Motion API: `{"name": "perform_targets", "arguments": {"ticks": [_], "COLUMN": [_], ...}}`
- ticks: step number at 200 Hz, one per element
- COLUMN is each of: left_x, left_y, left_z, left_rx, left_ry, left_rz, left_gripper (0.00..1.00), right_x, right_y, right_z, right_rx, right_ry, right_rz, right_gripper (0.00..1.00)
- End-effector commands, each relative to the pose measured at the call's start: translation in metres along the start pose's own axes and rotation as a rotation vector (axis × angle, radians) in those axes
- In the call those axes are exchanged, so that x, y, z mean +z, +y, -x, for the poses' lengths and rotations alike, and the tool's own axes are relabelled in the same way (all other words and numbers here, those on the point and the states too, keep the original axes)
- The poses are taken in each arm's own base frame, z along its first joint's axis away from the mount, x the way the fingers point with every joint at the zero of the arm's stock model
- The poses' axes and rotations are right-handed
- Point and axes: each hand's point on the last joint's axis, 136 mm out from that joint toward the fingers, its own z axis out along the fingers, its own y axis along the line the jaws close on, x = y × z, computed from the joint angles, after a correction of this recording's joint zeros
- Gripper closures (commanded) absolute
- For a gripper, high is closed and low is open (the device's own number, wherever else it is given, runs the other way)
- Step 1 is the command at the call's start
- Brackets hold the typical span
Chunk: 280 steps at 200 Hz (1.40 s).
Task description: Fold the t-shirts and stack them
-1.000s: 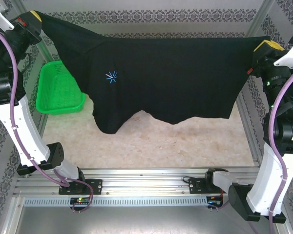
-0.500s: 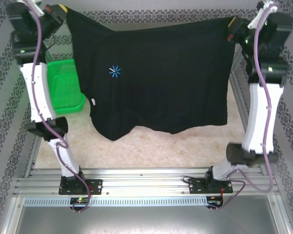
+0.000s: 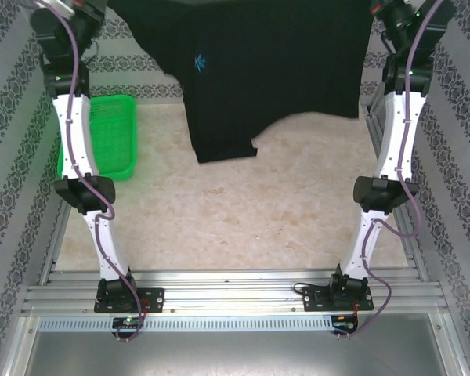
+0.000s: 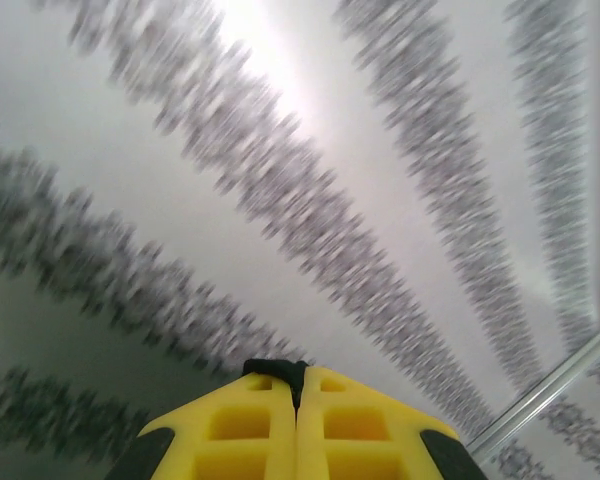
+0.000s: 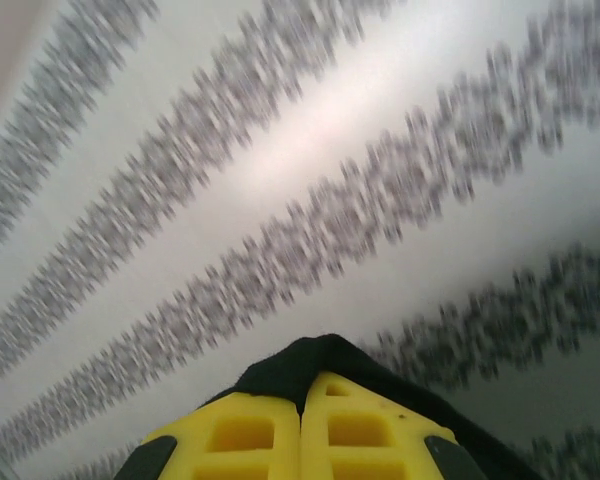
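Black t-shirt with light-blue starburst logo; green mesh basket; grey-patterned white walls.

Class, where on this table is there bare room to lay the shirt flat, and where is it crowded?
Free: the middle of the table, between the basket and the right arm. Crowded: the far strip under the hanging t-shirt, and the basket's corner.

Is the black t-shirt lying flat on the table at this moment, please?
No, the t-shirt hangs in the air above the table.
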Motion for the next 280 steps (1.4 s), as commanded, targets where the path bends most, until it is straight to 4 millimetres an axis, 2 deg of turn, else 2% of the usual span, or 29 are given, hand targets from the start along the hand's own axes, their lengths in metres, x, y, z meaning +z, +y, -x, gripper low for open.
{"name": "perform_targets", "arguments": {"ticks": [1,11,23,39,51,59,70,71,73,77,78,84,94,106,114,125,144,160,168,196,216,251,280], "left_x": [-0.066,-0.07,-0.067,-0.058,-0.051,-0.053,-0.065,-0.067,-0.07,-0.077,-0.079,-0.089,-0.107,-0.13,-0.147,-0.174,-0.21,-0.233,-0.247,-0.287,-0.312,-0.346,-0.362], "left_y": [-0.12,-0.13,-0.131,-0.119,-0.09,-0.062,-0.02,-0.023,-0.012,-0.003,0.0,0.018,0.046,0.075,0.097,0.116,0.135,0.142,0.153,0.172,0.18,0.189,0.18], "left_z": [0.105,0.105,0.097,0.072,0.05,0.035,0.011,0.011,0.004,-0.006,-0.009,-0.024,-0.049,-0.073,-0.084,-0.096,-0.11,-0.133,-0.148,-0.189,-0.205,-0.232,-0.243], "left_rx": [0.222,0.26,0.276,0.244,0.176,0.129,0.117,0.126,0.124,0.134,0.136,0.141,0.131,0.094,0.061,0.032,-0.019,-0.049,-0.076,-0.093,-0.096,-0.121,-0.118], "left_ry": [-0.332,-0.333,-0.295,-0.197,-0.135,-0.13,-0.144,-0.147,-0.139,-0.128,-0.125,-0.107,-0.069,-0.042,-0.041,-0.065,-0.075,-0.039,-0.024,0.053,0.065,0.112,0.14], "left_rz": [-0.231,-0.271,-0.309,-0.382,-0.391,-0.352,-0.253,-0.256,-0.231,-0.203,-0.196,-0.148,-0.094,-0.049,-0.001,0.037,0.084,0.124,0.185,0.311,0.401,0.518,0.546], "left_gripper": [1.0,1.0,1.0,1.0,1.0,1.0,1.0,1.0,1.0,1.0,1.0,1.0,1.0,1.0,1.0,1.0,1.0,1.0,1.0,1.0,1.0,1.0,1.0], "right_x": [-0.052,-0.055,-0.051,-0.034,-0.02,-0.012,-0.004,-0.004,-0.004,-0.004,-0.005,-0.007,-0.021,-0.044,-0.06,-0.086,-0.135,-0.175,-0.193,-0.245,-0.273,-0.311,-0.334], "right_y": [0.065,0.053,0.043,0.031,0.024,0.015,0.003,0.001,0.001,-0.008,-0.005,-0.022,-0.048,-0.068,-0.083,-0.1,-0.127,-0.144,-0.149,-0.158,-0.159,-0.159,-0.156], "right_z": [0.121,0.127,0.121,0.087,0.051,0.025,-0.014,-0.017,-0.023,-0.038,-0.038,-0.061,-0.094,-0.126,-0.145,-0.172,-0.216,-0.24,-0.25,-0.273,-0.28,-0.291,-0.299], "right_rx": [-0.042,-0.007,0.015,0.015,0.012,0.021,0.031,0.031,0.026,0.025,0.016,-0.002,-0.062,-0.112,-0.115,-0.107,-0.118,-0.14,-0.135,-0.103,-0.09,-0.038,0.049], "right_ry": [-0.389,-0.406,-0.373,-0.244,-0.115,-0.025,0.09,0.099,0.115,0.149,0.149,0.183,0.224,0.279,0.317,0.366,0.468,0.527,0.561,0.623,0.651,0.719,0.732], "right_rz": [0.189,0.198,0.217,0.242,0.258,0.258,0.258,0.255,0.253,0.23,0.233,0.183,0.09,0.022,-0.024,-0.07,-0.182,-0.285,-0.327,-0.416,-0.464,-0.535,-0.604], "right_gripper": [1.0,1.0,1.0,1.0,1.0,1.0,1.0,1.0,1.0,1.0,1.0,1.0,1.0,1.0,1.0,1.0,1.0,1.0,1.0,1.0,1.0,1.0,1.0]}}
